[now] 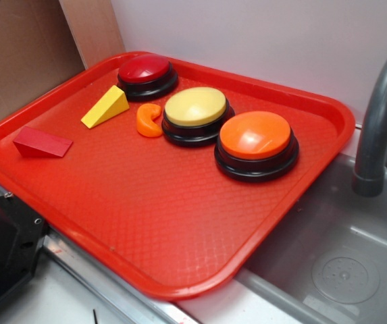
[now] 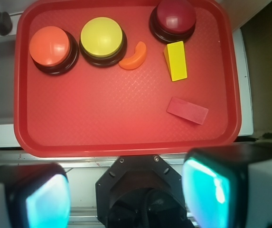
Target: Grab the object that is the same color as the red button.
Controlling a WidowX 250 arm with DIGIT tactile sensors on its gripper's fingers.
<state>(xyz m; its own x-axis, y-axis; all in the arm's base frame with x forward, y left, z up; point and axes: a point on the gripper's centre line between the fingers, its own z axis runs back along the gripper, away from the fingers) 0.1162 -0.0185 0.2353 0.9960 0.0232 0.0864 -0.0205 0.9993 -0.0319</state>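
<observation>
A small red wedge block (image 1: pixel 42 143) (image 2: pixel 187 110) lies on the red tray (image 1: pixel 179 229) (image 2: pixel 102 123) near its left edge in the exterior view. The dark-red domed button (image 1: pixel 144 71) (image 2: pixel 174 17) on a black base stands at the tray's far corner. My gripper (image 2: pixel 126 194) shows only in the wrist view, high above the tray's near edge and well short of the red block. Its two pads stand wide apart with nothing between them. In the exterior view the gripper is out of frame.
A yellow wedge (image 1: pixel 105 106) (image 2: pixel 176 60), a curved orange piece (image 1: pixel 148 120) (image 2: pixel 134 56), a yellow-topped button (image 1: pixel 196 111) (image 2: pixel 102 39) and an orange-topped button (image 1: pixel 255 142) (image 2: pixel 51 46) share the tray. A grey sink (image 1: pixel 342 263) with a faucet (image 1: pixel 379 121) lies right. The robot's black base (image 1: pixel 1 250) sits at front left.
</observation>
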